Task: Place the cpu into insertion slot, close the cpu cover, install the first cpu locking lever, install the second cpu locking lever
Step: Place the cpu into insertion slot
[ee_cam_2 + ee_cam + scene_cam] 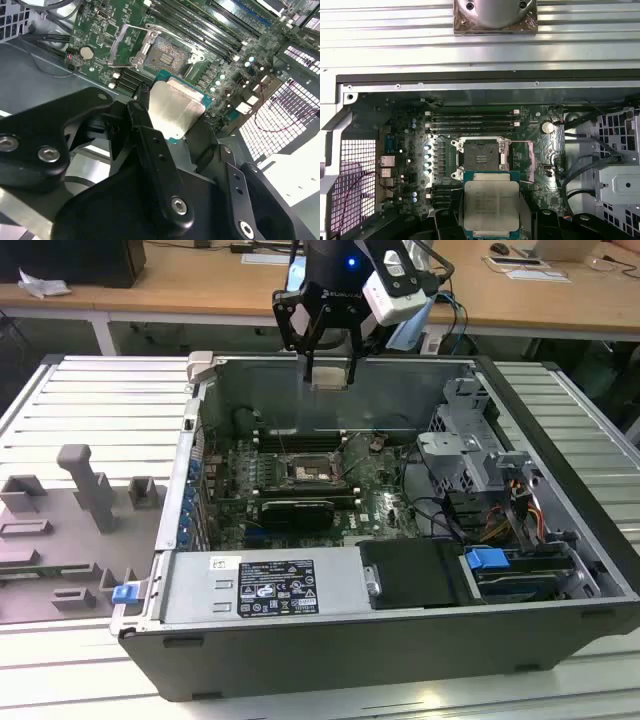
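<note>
My gripper [330, 373] hangs above the open computer case, over the motherboard, and is shut on the cpu [330, 379]. The cpu [175, 111] is a flat square chip with a silvery top and a green rim, clamped between the black fingers [145, 125]. In the first wrist view the cpu [491, 204] sits just short of the empty insertion slot [481, 159] on the green motherboard. The slot [165, 55] shows bare contacts. The cpu cover [114, 50], a thin metal frame, stands swung open beside the slot. I can make out the locking levers apart from it.
The case [560, 635] lies on its side on a ribbed metal table [90, 400]. Its power supply [265, 585] and drive bays [480, 455] flank the motherboard, and cables [440, 515] run at the exterior view's right. Grey fixtures [90, 490] stand on the table at that view's left.
</note>
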`<act>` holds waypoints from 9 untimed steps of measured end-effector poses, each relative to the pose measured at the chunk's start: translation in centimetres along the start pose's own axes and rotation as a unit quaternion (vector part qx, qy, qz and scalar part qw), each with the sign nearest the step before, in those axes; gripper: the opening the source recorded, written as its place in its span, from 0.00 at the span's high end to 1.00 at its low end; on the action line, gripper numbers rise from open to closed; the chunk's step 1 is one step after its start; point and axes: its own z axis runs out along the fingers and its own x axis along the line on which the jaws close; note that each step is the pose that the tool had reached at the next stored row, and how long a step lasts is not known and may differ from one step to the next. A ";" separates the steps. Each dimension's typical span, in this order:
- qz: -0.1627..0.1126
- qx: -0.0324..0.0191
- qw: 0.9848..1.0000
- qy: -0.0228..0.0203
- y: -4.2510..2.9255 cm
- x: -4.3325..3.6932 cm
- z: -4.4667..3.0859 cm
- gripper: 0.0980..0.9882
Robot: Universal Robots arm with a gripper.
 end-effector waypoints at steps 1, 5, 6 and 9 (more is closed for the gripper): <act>0.000 0.000 1.000 0.000 0.00 0.00 0.00 0.51; 0.007 0.000 1.000 -0.001 0.00 0.01 0.00 0.51; 0.008 0.000 1.000 -0.001 0.00 0.01 0.00 0.51; 0.013 0.000 1.000 -0.001 0.00 0.02 0.00 0.51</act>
